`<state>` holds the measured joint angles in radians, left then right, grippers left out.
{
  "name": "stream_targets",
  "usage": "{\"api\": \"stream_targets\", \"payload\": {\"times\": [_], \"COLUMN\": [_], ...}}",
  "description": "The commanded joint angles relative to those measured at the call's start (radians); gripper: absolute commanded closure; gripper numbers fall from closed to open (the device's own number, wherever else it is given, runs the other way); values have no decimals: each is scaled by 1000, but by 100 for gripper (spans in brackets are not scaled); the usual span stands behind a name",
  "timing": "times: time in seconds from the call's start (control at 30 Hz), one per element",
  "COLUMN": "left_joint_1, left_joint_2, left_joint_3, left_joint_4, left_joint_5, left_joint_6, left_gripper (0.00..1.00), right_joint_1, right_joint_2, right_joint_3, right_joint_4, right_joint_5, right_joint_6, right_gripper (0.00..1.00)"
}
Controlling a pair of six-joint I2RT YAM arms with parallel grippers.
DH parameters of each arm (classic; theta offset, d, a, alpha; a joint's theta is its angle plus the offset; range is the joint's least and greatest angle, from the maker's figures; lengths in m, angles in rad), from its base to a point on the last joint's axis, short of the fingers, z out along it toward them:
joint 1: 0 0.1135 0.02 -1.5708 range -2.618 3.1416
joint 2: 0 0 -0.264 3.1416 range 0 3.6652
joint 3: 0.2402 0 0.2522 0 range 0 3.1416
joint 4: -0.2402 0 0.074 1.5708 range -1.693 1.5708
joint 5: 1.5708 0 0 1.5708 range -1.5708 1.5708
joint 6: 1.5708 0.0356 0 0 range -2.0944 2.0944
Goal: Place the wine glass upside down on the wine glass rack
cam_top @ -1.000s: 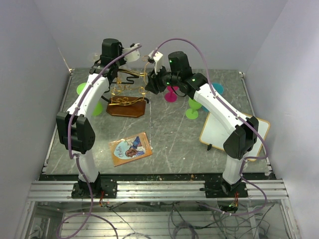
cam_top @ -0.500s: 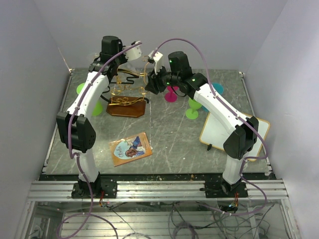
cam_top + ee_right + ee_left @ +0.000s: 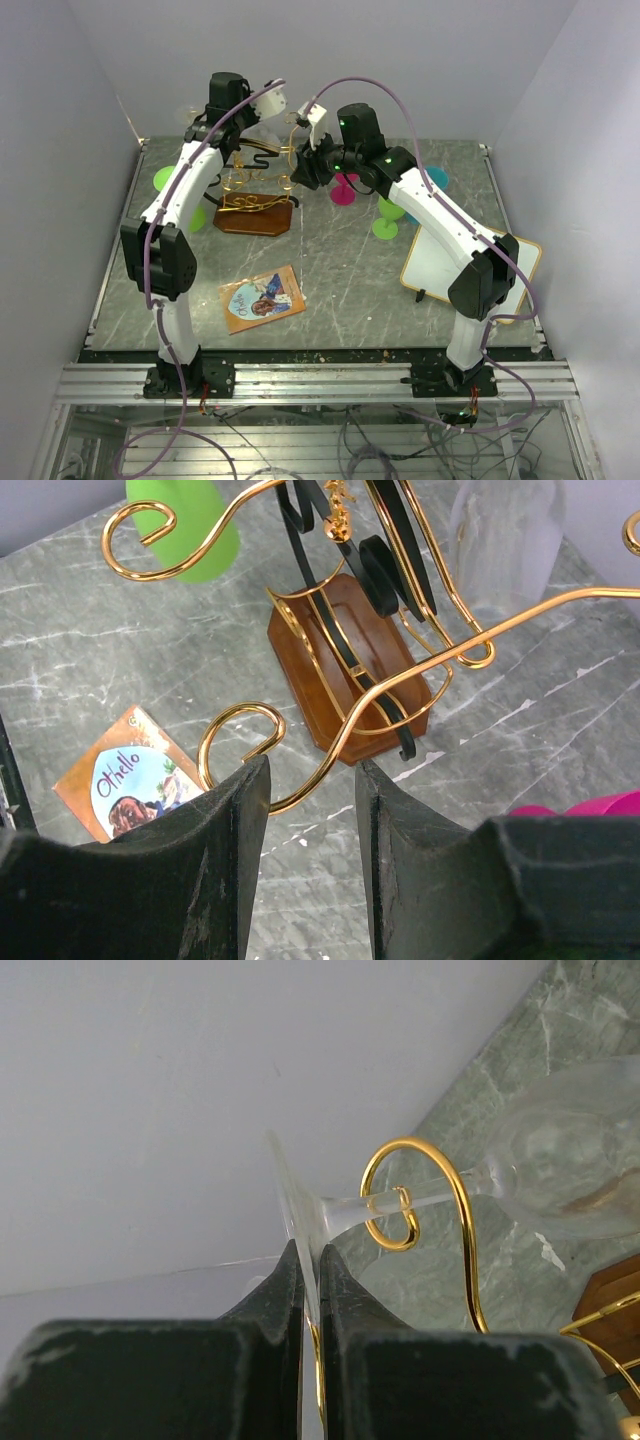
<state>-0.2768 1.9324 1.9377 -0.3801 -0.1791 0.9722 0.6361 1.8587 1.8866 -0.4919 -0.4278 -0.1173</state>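
Note:
In the left wrist view my left gripper [image 3: 310,1252] is shut on the flat foot of the clear wine glass [image 3: 570,1160]. The glass lies almost level. Its stem [image 3: 440,1192] runs through a curled gold arm [image 3: 420,1150] of the wine glass rack [image 3: 256,185]. The rack stands at the back left on its brown wooden base [image 3: 254,218]. My right gripper [image 3: 310,772] hovers over the rack's right side, open, with one scroll-tipped gold arm [image 3: 235,720] passing below between its fingers, not pinched. A clear glass bowl [image 3: 500,540] shows behind the rack's arms.
Coloured goblets stand around the rack: pink [image 3: 343,190], green [image 3: 385,224], teal [image 3: 436,178], and green ones at the left [image 3: 163,178]. An Othello card [image 3: 262,298] lies in front. A white board [image 3: 455,262] lies under the right arm.
The left arm has shifted slightly to the right with the glass in its grip. The right arm has stayed where it was.

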Motion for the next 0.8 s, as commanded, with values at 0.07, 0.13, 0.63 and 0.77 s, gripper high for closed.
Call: {"api": "stream_targets", "payload": {"times": [0.07, 0.13, 0.63, 0.77], "left_joint_1": [-7, -7, -3, 2], "left_joint_2": [11, 20, 94, 106], "left_joint_3": [75, 92, 199, 234], "left_joint_4": [77, 66, -82, -140], "left_joint_5": [-31, -45, -142, -127], "left_joint_6": [-56, -61, -52, -65], "left_gripper": [93, 93, 93, 93], "right_joint_1": [-2, -2, -1, -1], "right_joint_2": [-20, -21, -25, -25], "right_joint_3": [-7, -9, -18, -20], "right_joint_4": [-47, -47, -46, -45], "right_joint_5": [-9, -10, -13, -14], "right_joint_6": [-13, -13, -16, -15], "right_gripper": [61, 60, 61, 60]}}
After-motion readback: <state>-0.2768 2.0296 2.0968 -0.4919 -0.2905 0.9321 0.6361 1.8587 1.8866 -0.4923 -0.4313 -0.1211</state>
